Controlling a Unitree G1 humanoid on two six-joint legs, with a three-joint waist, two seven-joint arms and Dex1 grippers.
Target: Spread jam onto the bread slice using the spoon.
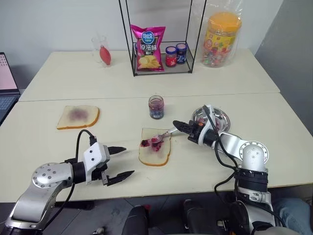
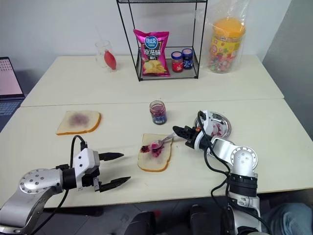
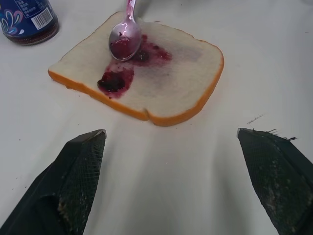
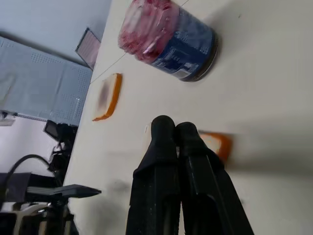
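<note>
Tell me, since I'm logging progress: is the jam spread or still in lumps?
Mostly lumps: the jam sits in dark blobs mid-slice on the bread slice, barely smeared.

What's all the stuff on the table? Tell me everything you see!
bread slice: 1, white, table front, under spoon
jam: purple lumps on that slice
spoon: 1, silver, bowl on slice
jam jar: 1, glass, behind slice
second slice: 1, browner crust, table left
steel dish: 1, table right
rack: 1, black wire, back
chips bag: 1, pink, in rack
small jars: 2, red and blue, in rack
candy tub: 1, orange lid, back right
left gripper: open, near slice
right gripper: shut on spoon
</note>
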